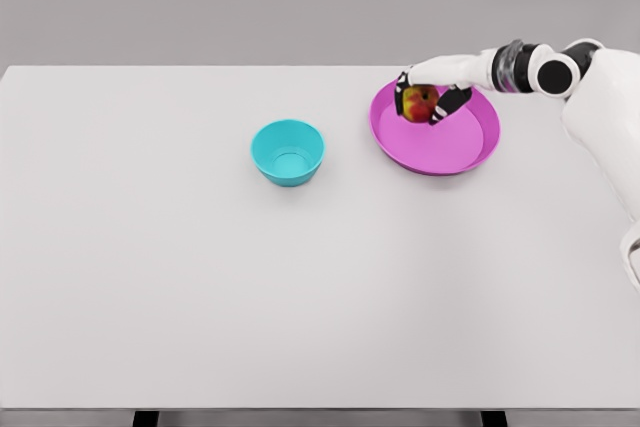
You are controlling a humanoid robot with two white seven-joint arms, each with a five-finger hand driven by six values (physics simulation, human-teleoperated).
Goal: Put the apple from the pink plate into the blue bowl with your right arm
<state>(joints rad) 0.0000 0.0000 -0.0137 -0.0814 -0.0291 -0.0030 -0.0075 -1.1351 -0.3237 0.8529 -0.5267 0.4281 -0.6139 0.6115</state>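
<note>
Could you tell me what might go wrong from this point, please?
The right hand wraps its fingers around the apple over the pink plate; if the hold is loose, the apple may slip. The blue bowl looks light and small, so a badly aimed release could miss it or knock it aside.

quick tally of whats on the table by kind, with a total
apple: 1, in the right hand, over the pink plate
pink plate: 1
blue bowl: 1, nothing in it
total: 3
</note>
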